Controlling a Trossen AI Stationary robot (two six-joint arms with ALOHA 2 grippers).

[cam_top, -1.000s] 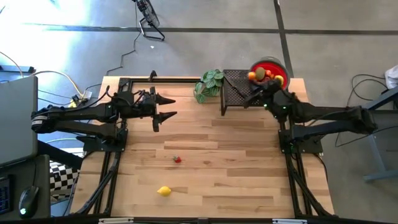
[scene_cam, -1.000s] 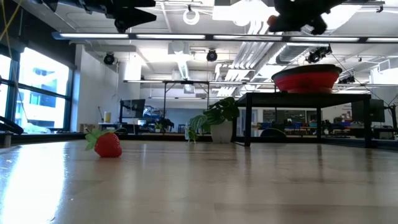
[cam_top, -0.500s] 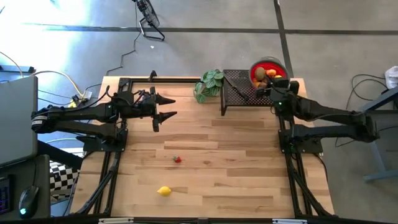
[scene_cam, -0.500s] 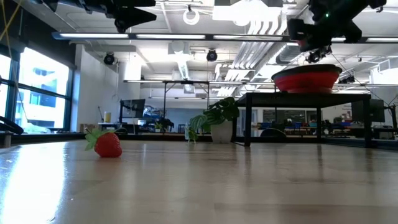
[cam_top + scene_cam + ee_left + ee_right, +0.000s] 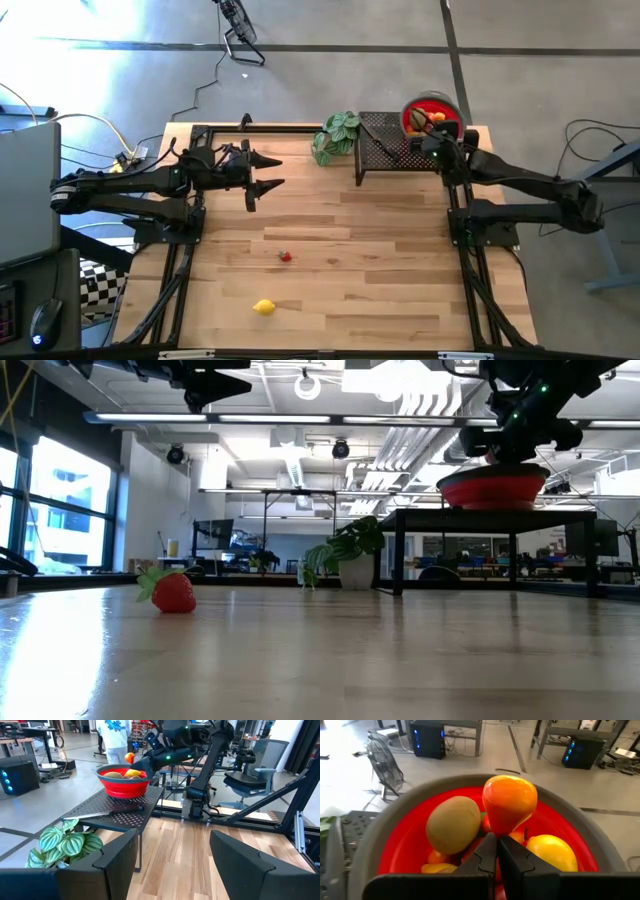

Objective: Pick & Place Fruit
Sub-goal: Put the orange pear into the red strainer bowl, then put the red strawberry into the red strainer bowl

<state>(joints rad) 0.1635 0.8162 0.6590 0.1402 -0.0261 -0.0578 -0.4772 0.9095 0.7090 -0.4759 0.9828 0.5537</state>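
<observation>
Right gripper [image 5: 496, 851] was held over the red bowl [image 5: 400, 840], its fingers pressed together on the narrow lower end of an orange pear-shaped fruit [image 5: 509, 802], which was suspended just above the bowl's contents. Directly beneath and beside the held fruit, a brown kiwi-like fruit [image 5: 453, 823], a yellow fruit [image 5: 551, 852] and what appeared to be further orange pieces were seen inside the bowl. The bowl was set on a black mesh shelf [image 5: 385, 140], next to a green leafy plant [image 5: 337, 133]. Left gripper [image 5: 266, 172] was held well away, with its fingers spread and nothing between them. On the wooden table [image 5: 380, 280], far from both grippers, a strawberry [image 5: 285, 256] and a lemon [image 5: 264, 307] were left lying apart.
</observation>
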